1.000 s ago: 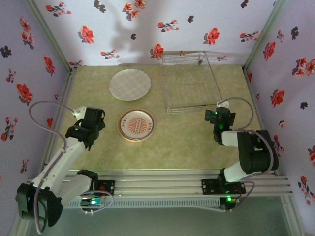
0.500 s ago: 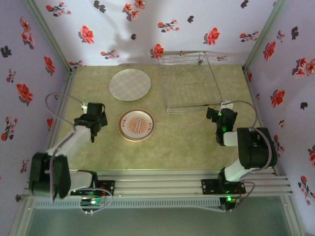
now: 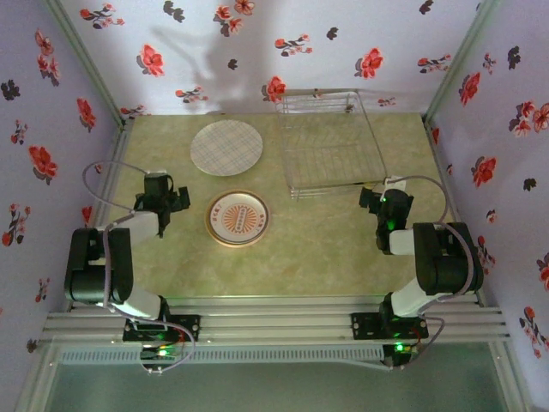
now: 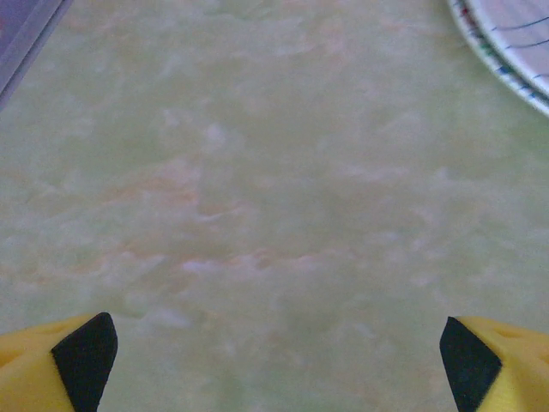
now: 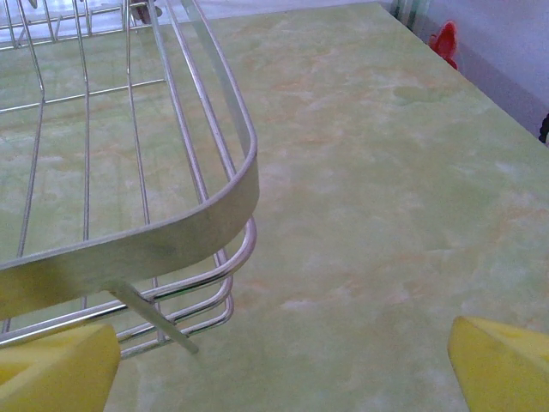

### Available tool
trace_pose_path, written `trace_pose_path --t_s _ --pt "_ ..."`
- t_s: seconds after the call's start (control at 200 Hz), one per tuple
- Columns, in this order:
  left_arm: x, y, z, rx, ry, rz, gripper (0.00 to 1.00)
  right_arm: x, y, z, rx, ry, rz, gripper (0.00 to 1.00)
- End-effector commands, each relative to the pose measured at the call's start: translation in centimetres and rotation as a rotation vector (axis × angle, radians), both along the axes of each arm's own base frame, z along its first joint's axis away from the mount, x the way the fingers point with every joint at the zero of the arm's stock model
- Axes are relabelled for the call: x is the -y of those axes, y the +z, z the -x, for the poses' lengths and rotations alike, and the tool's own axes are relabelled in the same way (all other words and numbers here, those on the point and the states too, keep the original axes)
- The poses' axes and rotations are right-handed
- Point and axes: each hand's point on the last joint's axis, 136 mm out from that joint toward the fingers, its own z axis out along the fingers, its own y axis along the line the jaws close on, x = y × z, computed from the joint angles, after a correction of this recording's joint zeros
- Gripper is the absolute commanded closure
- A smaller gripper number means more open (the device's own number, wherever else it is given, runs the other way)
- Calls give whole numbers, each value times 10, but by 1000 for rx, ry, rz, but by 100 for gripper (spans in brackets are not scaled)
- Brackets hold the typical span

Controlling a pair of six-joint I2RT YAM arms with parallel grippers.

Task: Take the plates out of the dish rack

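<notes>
- Aluminium rail [image 3: 274, 326]: runs along the near edge of the table and carries both arm bases.
- Table [image 3: 326, 249]: pale green marbled top; both plates lie flat on it, outside the dish rack.
- Left gripper [image 3: 163, 196] [image 4: 274, 356]: low over bare table at the left side, just left of the orange-centred plate and apart from it. Its yellow fingers [image 4: 51, 378] with black pads are spread wide, with only table surface between them.
- Right gripper [image 3: 383, 199] [image 5: 274, 365]: near the right side, just off the rack's near right corner. Its yellow fingers [image 5: 502, 369] are spread wide and hold nothing. In the right wrist view the rack's rounded corner sits just ahead of the left-hand finger; contact cannot be told.
- Orange-centred plate [image 3: 238, 218]: round, white with an orange-red centre design, left of centre, between the left gripper and the rack's near edge.
- Checked plate [image 3: 226, 148] [image 4: 515, 43]: round, pale with fine crossing lines, beyond the orange-centred plate and apart from it, just left of the rack. Its rim enters the upper right corner of the left wrist view.
- Dish rack [image 3: 330, 146] [image 5: 129, 249]: silver wire grid with a flat metal rim band, at the far right of the table, its raised wire back toward the far wall.
- Wall [image 3: 343, 43]: pale lilac paper with red and dark flowers.
</notes>
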Motion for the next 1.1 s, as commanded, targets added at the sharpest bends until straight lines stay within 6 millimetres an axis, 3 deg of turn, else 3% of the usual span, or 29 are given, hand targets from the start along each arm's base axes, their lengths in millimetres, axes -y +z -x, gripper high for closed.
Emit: trace_pose_path --t_s 0.0,0.125,0.23,0.325,0.415,0.48,0.565,0.72,0.815,0.825,0.865,1.095 --pt "13 29 -4 175 -92 -21 0 1 9 -4 46 -10 -25 1" --pt "14 52 20 335 -77 -68 0 1 9 -4 45 -11 -25 1" --pt "7 56 30 377 -30 -75 0 1 10 -4 47 -12 -25 1" --pt "-3 52 22 347 13 -82 0 1 9 -4 46 -11 -25 1" --pt "-6 50 1 312 -19 -106 0 1 9 -4 46 -10 -26 1" --pt "-13 34 -12 298 -19 -90 0 1 9 -4 46 -10 -25 1" --pt "-12 31 -7 319 -37 -69 0 1 9 -4 45 -8 -25 1" --pt "-15 31 22 459 -9 -84 0 1 9 -4 45 -8 -26 1" --pt "-18 22 15 396 6 -74 0 1 10 -5 48 -8 -25 1" --pt "-19 29 8 409 11 -71 0 1 9 -4 46 -8 -26 1" --pt "-23 24 1 351 27 -68 0 0 9 -4 45 -7 -25 1" --pt "-20 26 2 364 17 -76 0 1 9 -4 45 -8 -26 1"
